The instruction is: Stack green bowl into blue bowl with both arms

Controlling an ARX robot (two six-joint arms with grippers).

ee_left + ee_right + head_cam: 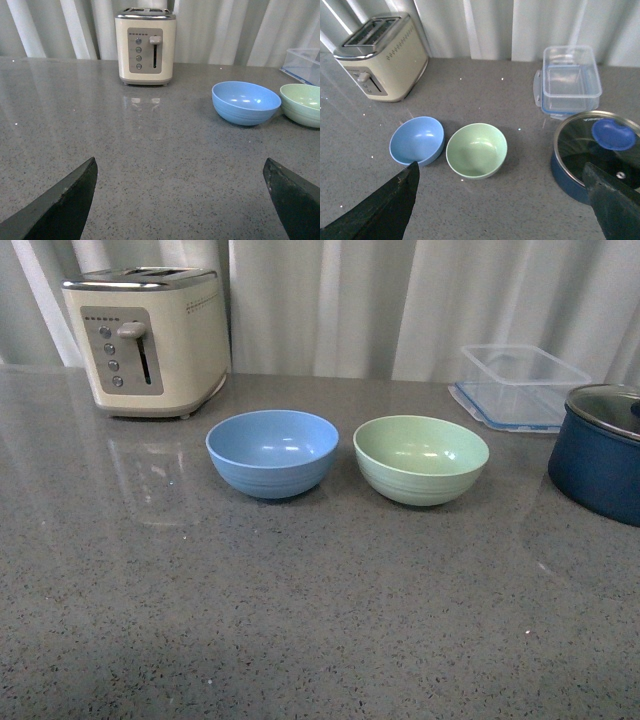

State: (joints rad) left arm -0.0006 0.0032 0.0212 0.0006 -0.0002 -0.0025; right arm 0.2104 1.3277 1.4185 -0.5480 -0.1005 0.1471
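Neither bowl was gripped: the green bowl [421, 458] sat upright on the grey counter [300, 620] just beside the blue bowl [272, 452], a small gap between them. The left gripper [180, 167] and right gripper [500, 170] both hung with jaws wide apart, empty. The step was likely the reach; next, a hold on the green rim. The navy pot [598, 462] stood near, the toaster [150, 335] behind the blue bowl; neither seemed to block the way
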